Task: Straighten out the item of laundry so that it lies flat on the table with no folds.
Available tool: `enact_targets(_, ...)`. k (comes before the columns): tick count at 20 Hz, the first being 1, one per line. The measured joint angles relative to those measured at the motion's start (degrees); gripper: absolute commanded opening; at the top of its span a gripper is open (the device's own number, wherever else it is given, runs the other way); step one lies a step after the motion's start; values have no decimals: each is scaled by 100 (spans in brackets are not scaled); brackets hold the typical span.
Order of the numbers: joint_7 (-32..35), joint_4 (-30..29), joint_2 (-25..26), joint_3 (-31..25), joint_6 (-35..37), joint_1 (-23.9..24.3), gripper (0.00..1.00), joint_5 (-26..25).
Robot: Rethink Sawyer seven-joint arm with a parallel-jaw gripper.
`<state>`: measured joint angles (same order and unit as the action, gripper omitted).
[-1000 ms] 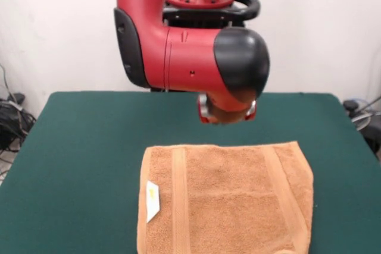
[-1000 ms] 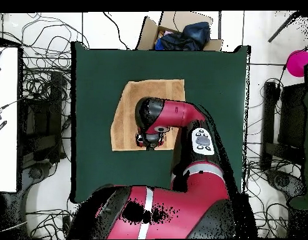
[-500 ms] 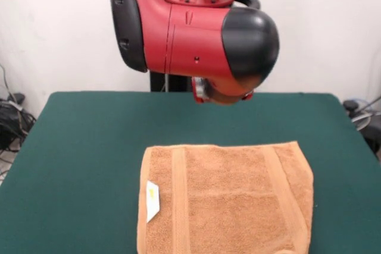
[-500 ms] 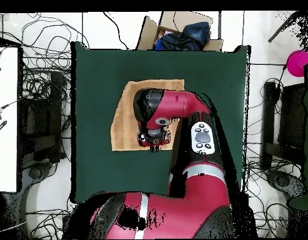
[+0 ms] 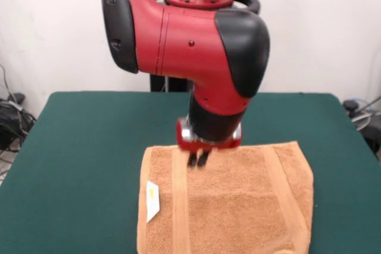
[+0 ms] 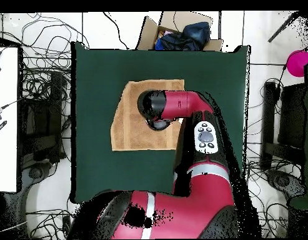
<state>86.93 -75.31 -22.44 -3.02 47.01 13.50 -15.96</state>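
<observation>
The orange-tan towel (image 5: 238,206) lies spread on the green table (image 5: 89,147) near its front edge, with band stripes near both ends and a small white tag (image 5: 153,199) at its left. My gripper (image 5: 198,159) hangs above the towel, well in from its far edge, left of its middle, its two dark tips close together with nothing between them. In the overhead view the towel (image 6: 128,125) lies left of the table's (image 6: 94,75) centre, and the arm (image 6: 175,105) covers its right part and hides the gripper.
A cardboard box with dark cloth (image 6: 181,34) stands past the table's edge opposite the robot. Cables lie on the floor around the table. A pink object (image 6: 298,62) is at the right, and a white surface (image 6: 5,119) at the left.
The arm has swung forward: the gripper, near the towel's far edge earlier, now points down above the towel, well in from that edge. The towel has not moved.
</observation>
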Motion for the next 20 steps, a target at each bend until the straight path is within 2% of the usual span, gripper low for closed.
enact_targets(4, 0, -14, 43, -9, -1391, 63, 0, -5)
enact_targets(7, 0, 12, 58, 41, -1715, 23, 0, -6)
enact_targets(10, 0, 98, 105, 103, -1601, -57, 0, -6)
enact_targets(20, 0, 441, 341, 269, -501, -250, 0, -6)
